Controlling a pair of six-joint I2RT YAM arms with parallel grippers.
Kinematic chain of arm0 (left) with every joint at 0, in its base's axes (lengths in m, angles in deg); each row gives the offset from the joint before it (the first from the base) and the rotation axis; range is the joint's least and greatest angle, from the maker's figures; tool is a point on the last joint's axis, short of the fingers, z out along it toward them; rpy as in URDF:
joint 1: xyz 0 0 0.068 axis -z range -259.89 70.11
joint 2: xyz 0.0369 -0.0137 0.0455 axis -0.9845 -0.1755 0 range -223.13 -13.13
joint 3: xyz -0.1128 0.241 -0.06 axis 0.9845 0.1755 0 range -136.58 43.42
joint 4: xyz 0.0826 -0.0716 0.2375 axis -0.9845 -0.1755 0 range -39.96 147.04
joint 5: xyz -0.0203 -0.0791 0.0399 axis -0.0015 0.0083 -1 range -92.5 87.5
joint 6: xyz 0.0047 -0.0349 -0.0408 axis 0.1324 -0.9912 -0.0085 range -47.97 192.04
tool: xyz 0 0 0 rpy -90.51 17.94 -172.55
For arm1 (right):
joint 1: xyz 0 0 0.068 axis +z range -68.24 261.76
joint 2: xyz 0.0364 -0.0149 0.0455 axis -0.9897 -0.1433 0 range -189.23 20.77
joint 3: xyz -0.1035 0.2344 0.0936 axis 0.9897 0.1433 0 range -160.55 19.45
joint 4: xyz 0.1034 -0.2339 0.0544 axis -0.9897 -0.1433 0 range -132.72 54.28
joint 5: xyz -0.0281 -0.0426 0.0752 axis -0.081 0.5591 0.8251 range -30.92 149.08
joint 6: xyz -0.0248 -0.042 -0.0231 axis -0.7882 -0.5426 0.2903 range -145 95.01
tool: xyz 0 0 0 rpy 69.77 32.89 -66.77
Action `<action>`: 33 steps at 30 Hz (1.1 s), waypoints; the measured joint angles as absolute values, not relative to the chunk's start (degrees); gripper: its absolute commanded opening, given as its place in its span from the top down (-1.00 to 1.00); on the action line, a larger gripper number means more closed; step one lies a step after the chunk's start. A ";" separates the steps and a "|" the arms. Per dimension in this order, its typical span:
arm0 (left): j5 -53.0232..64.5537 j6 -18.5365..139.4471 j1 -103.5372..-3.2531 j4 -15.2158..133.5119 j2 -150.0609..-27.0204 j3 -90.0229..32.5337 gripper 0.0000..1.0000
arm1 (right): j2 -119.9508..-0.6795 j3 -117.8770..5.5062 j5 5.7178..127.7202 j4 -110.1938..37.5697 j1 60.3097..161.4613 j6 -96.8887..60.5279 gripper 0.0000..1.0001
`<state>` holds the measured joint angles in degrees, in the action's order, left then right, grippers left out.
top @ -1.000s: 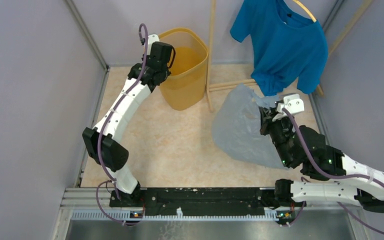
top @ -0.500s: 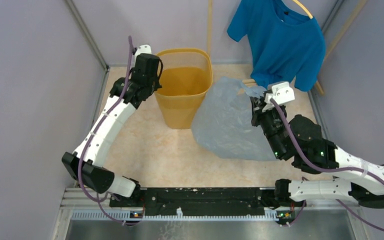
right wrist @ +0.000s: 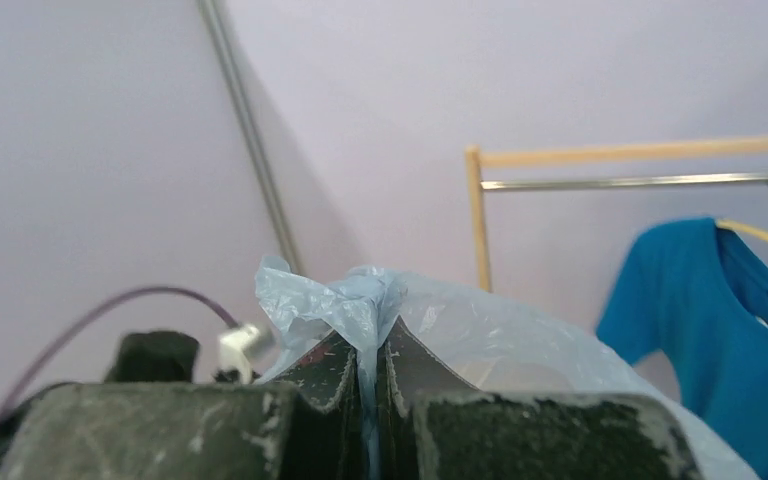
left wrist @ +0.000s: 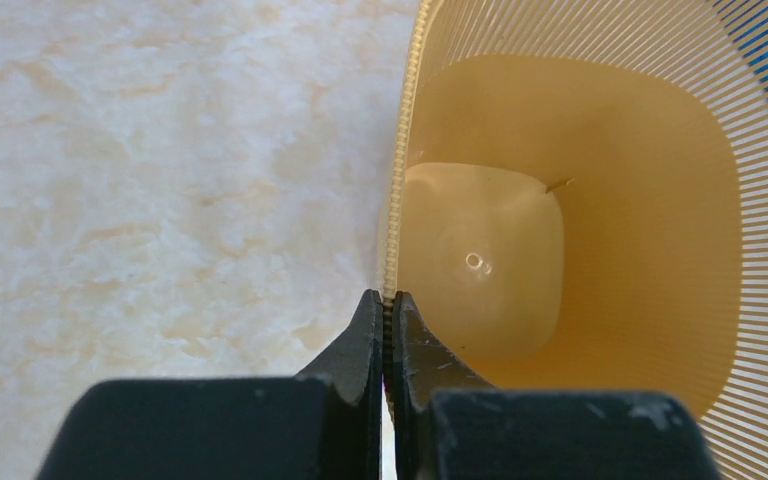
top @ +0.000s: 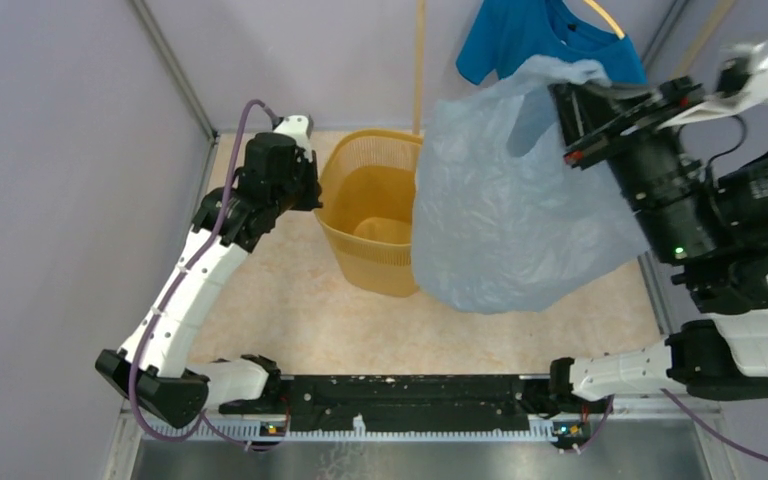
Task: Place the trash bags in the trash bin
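Left end effector pinches bin rim; right end effector clamps bag aloft. Risk: wide, billowy bag snags rim, tips bin.

trash bag aloft, right of trash bin

The right gripper pinches the bunched pale blue trash bag.

Left arm reaches forward, elbow low beside its base; left gripper pinches the bin rim, jaws nearly touching. Right arm stands raised high, forearm apparently near upright; right gripper clamps the bag top, jaws together.
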<state>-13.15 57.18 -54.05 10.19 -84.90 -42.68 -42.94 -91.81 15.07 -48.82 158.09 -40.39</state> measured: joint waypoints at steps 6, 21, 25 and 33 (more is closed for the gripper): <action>-4.74 57.55 -53.98 12.45 -82.45 -39.10 0.52 | -48.79 -104.16 22.96 -45.43 158.07 -37.29 1.00; -2.75 59.98 -53.92 13.56 -75.07 -38.27 -0.60 | -69.80 -114.33 22.57 -45.10 158.09 -29.86 1.00; -8.34 61.07 -53.92 13.56 -71.92 -38.16 -0.97 | -69.43 -110.46 11.66 -37.76 158.05 -37.53 1.00; -15.47 61.51 -53.92 13.84 -67.04 -37.33 -0.97 | -74.02 -102.15 -3.23 -23.27 151.08 -54.95 1.00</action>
